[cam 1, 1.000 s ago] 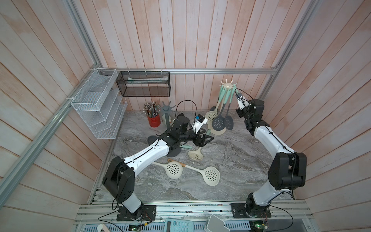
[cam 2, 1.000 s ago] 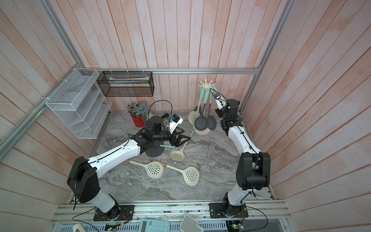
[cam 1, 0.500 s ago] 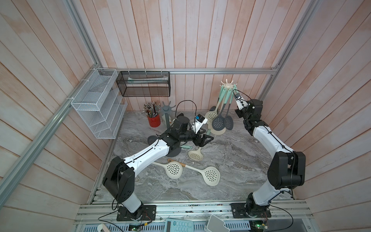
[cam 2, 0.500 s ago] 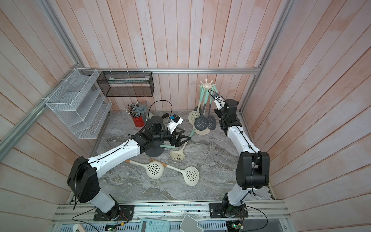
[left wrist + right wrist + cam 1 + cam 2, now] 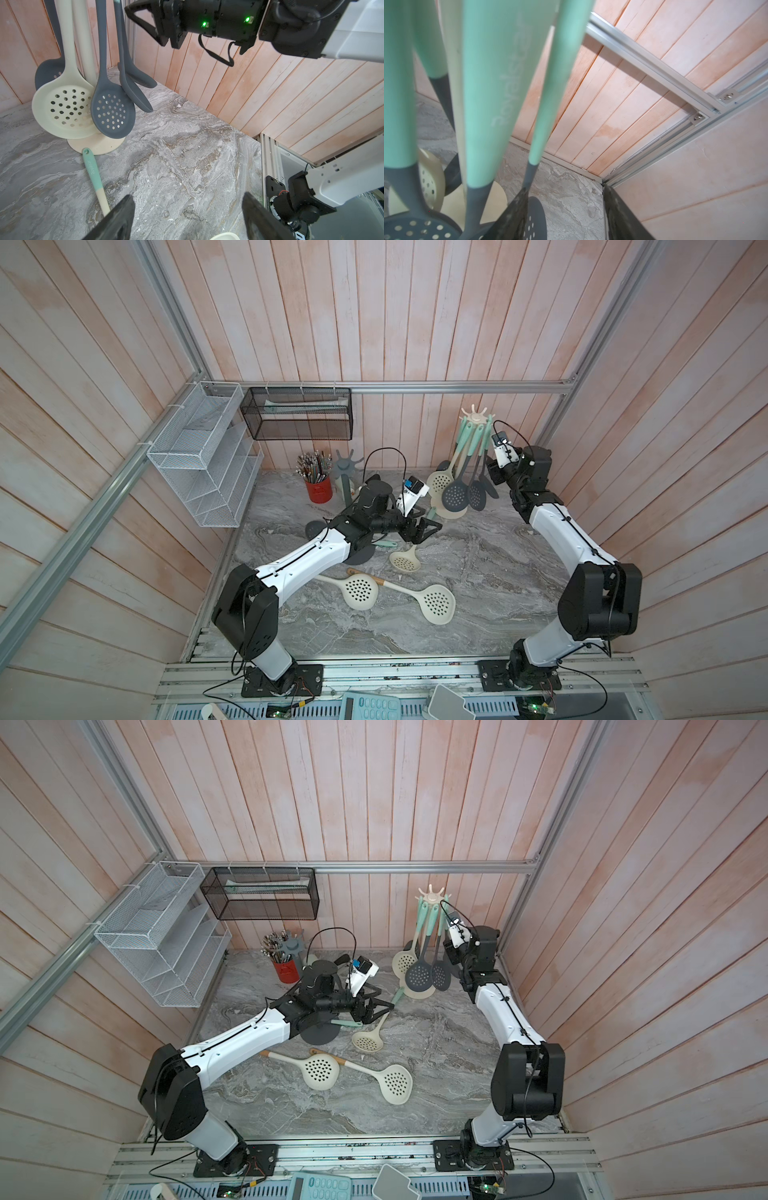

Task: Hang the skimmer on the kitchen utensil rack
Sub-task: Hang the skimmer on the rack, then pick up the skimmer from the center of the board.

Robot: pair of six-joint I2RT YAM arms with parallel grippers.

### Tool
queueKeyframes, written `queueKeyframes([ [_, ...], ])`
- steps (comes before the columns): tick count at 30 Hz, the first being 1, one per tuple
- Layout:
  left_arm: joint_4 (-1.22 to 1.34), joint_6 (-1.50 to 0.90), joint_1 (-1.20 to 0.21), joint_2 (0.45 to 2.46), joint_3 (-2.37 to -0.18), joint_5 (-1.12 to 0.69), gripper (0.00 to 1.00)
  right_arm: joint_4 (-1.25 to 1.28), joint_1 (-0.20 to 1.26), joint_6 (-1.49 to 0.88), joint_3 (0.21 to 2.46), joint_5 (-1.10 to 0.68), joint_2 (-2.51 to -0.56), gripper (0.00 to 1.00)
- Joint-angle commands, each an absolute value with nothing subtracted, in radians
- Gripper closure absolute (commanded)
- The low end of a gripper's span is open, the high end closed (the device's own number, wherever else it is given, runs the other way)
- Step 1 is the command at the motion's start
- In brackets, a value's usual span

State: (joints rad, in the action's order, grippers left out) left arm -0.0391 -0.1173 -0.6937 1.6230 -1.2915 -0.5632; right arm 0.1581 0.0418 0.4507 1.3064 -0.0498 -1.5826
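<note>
With my left tool [image 5: 423,531] spread wide and empty well above the worktop [image 5: 498,572], the cream skimmer [image 5: 405,562] lies right below it. Long axis: bowl toward my base, mint handle [image 5: 93,172] running away, its tip just beside the foot of the utensil rack [image 5: 475,418]. Right tool [image 5: 564,191]: fingers apart, gripping nothing, beside the hung handles [image 5: 494,83]. Judgement: left arm nearer; grip across the handle.

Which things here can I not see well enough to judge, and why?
- Hooks of the cream utensil rack: too small in both top views, cut off in the right wrist view.
- Hanging teal handles: blurred, too near the right wrist lens.
- Teal handle by the left arm: its head hidden under that arm, both top views.
- Cream object: cut off by the left wrist view's edge.
</note>
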Motion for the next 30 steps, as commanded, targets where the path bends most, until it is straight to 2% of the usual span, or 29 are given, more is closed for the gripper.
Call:
queueKeyframes([
  [1,-0.067,-0.136,-0.689,1.580,-1.264,-0.531,0.18,0.173,0.032,0.345,1.264,-0.061,-1.518,0.37],
  [8,-0.088,-0.175,-0.690,1.549,-1.202,-0.495,0.17,0.225,0.029,0.137,1.092,0.028,-1.381,0.32],
  [16,-0.098,-0.238,-0.712,1.521,-1.120,-0.447,0.18,0.261,0.053,-0.233,0.802,0.127,-1.145,0.30],
  [23,-0.100,-0.308,-0.770,1.504,-1.035,-0.344,0.18,0.263,0.265,-0.492,0.567,0.234,-0.986,0.30],
  [30,-0.146,-0.489,-0.794,1.537,-1.004,-0.221,0.23,0.271,0.419,-0.630,0.489,0.195,-1.009,0.30],
])
